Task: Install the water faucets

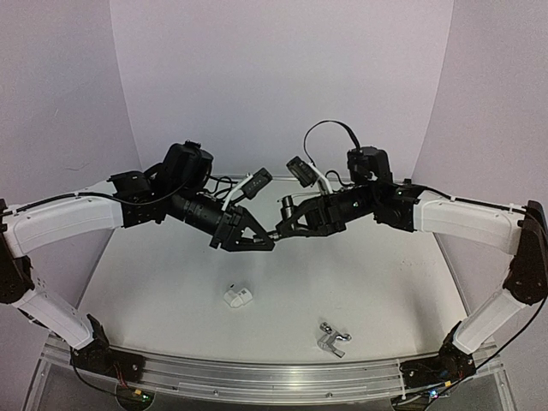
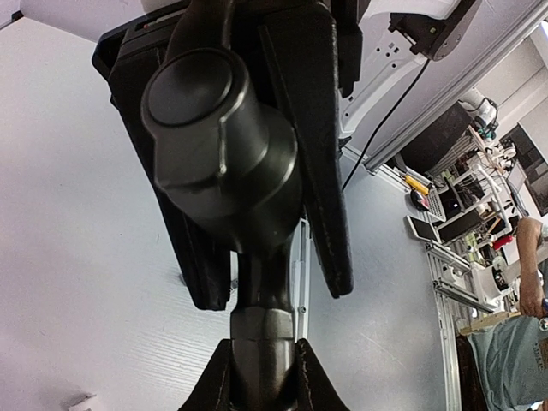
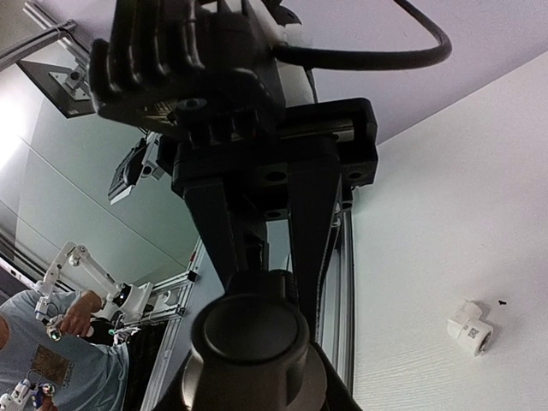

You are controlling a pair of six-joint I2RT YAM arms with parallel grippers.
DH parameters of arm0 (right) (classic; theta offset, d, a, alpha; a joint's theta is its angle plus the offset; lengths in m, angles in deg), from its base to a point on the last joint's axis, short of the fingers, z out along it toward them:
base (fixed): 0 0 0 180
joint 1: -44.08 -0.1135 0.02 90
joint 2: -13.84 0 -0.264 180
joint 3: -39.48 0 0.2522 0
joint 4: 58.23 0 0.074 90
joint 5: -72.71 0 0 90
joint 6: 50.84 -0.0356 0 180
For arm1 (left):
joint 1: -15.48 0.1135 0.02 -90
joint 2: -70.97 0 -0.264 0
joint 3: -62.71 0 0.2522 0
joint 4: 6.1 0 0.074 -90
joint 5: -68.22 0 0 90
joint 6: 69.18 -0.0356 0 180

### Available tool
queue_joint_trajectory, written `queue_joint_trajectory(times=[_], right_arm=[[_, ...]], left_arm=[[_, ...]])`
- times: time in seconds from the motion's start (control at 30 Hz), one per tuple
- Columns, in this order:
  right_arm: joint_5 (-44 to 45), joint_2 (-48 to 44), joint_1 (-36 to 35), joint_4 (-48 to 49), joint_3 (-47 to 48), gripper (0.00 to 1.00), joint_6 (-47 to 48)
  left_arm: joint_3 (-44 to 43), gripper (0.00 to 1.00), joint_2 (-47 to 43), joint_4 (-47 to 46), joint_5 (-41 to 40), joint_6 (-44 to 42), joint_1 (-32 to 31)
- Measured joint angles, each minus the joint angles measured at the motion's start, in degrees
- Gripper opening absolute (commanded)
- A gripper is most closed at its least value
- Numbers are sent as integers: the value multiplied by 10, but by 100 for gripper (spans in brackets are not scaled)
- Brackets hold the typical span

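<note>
progress: early. You have neither tap seated in anything that shows, and no mount or pipe for them is in view.
dark tap: the dark grey-black metal faucet (image 2: 224, 154), with its hexagonal cap, is off the table, in mid-air between the two arms.
left gripper (image 1: 264, 240): clamped tight on the narrow hex stem of the dark faucet.
right gripper (image 1: 282, 229): narrow. Its jaws flank the faucet's thick body, though it is dark there and hard to read whether they press on it or are opening.
chrome tap: the shiny chrome silver faucet (image 1: 332, 338), with its lever handle, lies on the white table (image 1: 385, 282) near the front rail, well apart from both grippers.
fitting: the small white plastic pipe fitting (image 1: 239, 296) lies on the table below the grippers, apart from the chrome faucet.
left to do: you have both taps to mount. The chrome one is not yet picked up.
</note>
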Motion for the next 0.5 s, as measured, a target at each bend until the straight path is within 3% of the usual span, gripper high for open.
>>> queue_joint_trajectory(times=[0.2, 0.4, 0.5], right_arm=[[2, 0, 0, -31, 2, 32, 29], [5, 0, 0, -45, 3, 19, 45], [6, 0, 0, -51, 3, 8, 48]], left_arm=[[0, 0, 0, 0, -1, 0, 0], [0, 0, 0, 3, -4, 1, 0], [-1, 0, 0, 6, -6, 0, 0]])
